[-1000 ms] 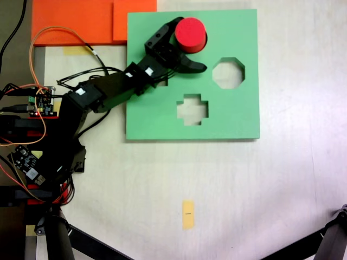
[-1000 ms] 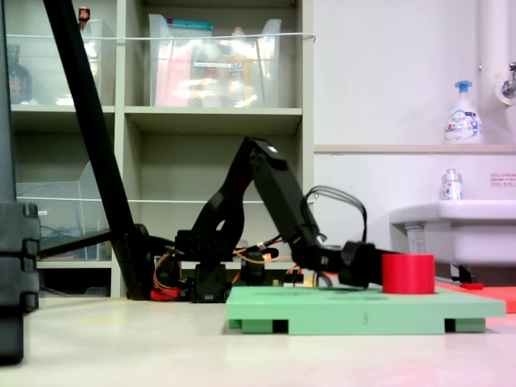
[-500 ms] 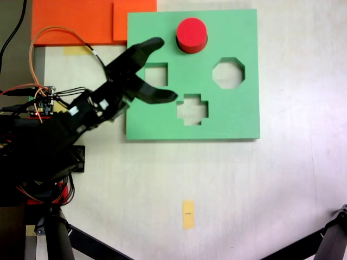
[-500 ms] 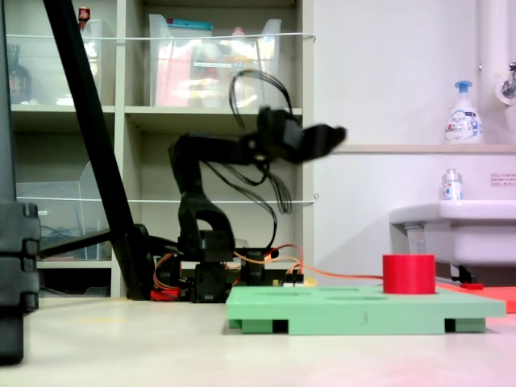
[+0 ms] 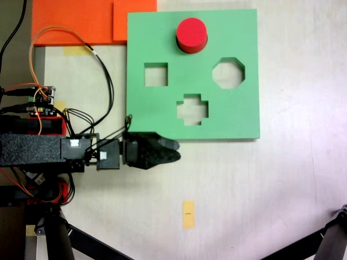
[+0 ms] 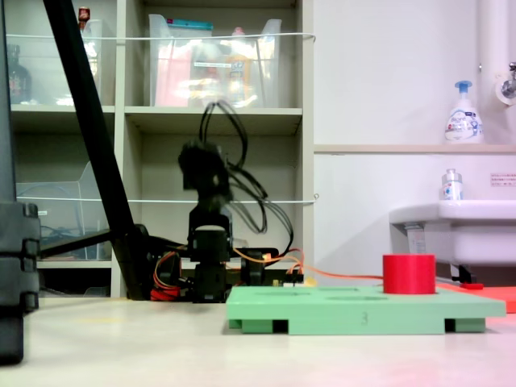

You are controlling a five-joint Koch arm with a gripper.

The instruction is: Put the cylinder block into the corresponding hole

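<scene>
First exterior view
Cylinder block: stands upright near the top edge of the green board, in the round hole, which it hides
Other cutouts: square, octagon, cross, all vacant
Gripper: off the board, just below its lower left corner, pointing right; jaws look drawn together, gripping nothing

Second exterior view
Cylinder block: rises above the board's top face, toward the second exterior view's right
Arm: folded up, well apart from the block; pincer state cannot be told here

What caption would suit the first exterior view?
Red cylinder block stands on the green board; the arm's gripper is off the board.
</scene>
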